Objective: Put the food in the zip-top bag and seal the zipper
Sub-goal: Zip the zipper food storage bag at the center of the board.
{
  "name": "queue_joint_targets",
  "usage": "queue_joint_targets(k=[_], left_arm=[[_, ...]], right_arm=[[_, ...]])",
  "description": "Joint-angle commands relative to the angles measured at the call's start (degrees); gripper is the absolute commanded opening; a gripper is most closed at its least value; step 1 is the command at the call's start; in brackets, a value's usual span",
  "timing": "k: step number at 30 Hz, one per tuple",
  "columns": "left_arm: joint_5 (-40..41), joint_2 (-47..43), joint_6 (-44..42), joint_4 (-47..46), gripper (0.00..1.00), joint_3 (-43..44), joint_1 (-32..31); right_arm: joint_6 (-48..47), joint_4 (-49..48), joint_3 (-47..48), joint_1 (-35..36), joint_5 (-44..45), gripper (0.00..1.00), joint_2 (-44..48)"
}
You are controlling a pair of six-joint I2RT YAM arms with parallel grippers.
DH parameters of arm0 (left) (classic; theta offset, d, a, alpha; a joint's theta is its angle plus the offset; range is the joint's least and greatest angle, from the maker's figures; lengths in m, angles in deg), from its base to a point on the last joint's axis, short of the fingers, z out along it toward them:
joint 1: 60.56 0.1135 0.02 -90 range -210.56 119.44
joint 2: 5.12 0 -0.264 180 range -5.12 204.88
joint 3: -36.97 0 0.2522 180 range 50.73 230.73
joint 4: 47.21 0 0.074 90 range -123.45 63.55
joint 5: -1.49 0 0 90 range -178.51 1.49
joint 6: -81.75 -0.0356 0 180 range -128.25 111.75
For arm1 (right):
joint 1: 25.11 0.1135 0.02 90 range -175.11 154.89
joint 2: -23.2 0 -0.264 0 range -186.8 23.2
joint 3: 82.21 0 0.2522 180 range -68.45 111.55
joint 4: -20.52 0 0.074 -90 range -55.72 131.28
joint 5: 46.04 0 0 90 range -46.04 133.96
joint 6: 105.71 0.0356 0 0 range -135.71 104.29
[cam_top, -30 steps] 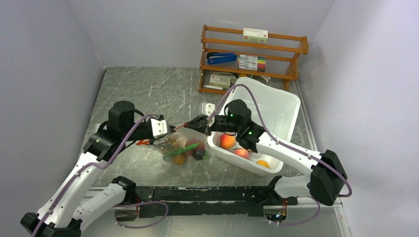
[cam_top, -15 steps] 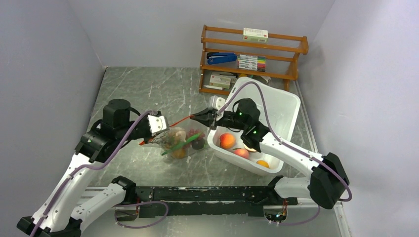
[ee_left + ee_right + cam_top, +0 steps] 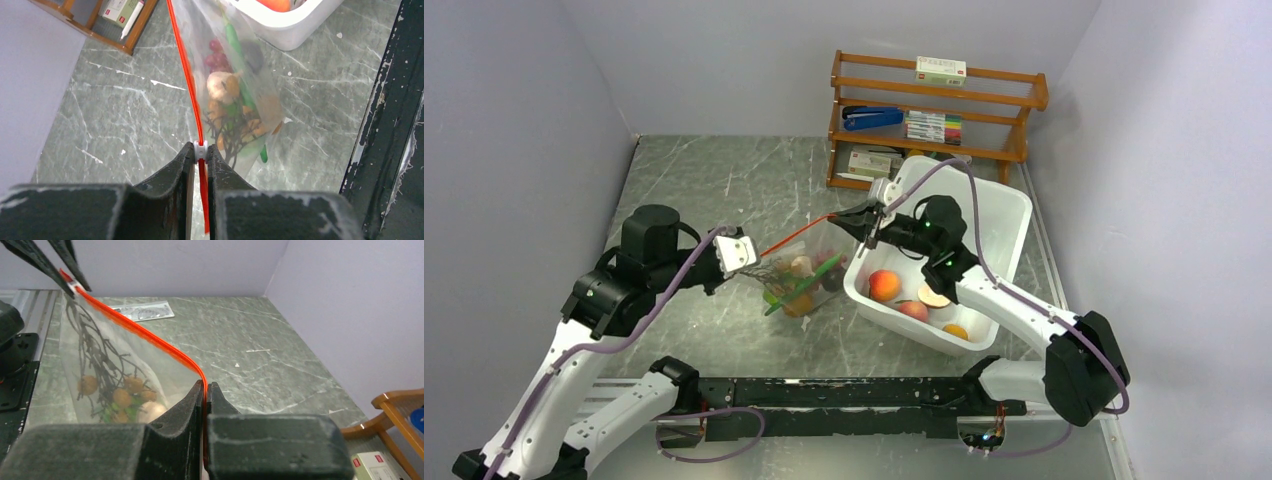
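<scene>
The left hand (image 3: 200,150) is pinched shut on the near-left end of the zipper (image 3: 185,75), with a small white slider between its fingertips. From there the red-orange strip runs taut up to the right. The zip-top bag (image 3: 799,280) hangs below it over the middle of the tabletop (image 3: 714,180), just left of a white bin (image 3: 1004,215). The right hand (image 3: 205,387) is clamped tight on the far-right end.

I cannot tell how much of the mouth is sealed. If a stretch is still open, a slip at either hand would probably drop the loaded bag and spill it. Pulling harder could also tug the thin strip out of a grip. The bag's right side hangs close to the bin's rim and may snag there.

By count there is one bag, one zipper and two hands. Inside are one red grape bunch (image 3: 216,52), one pale bulb (image 3: 223,85), one green pod (image 3: 237,65), one brown berry cluster on twigs (image 3: 235,132) and one orange fruit (image 3: 799,305). Four more pieces lie in the bin.
</scene>
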Motion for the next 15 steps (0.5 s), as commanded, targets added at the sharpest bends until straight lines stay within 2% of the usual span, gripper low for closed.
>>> queue_joint_targets(k=[1, 15], left_arm=[[2.4, -2.3, 0.2, 4.3, 0.07, 1.2, 0.3], [5.0, -4.3, -0.2, 6.6, 0.07, 0.9, 0.3]], right_arm=[[0.6, -3.9, -0.8, -2.8, 4.6, 0.0, -0.1], [3.9, -7.4, -1.1, -6.5, 7.2, 0.0, -1.7]])
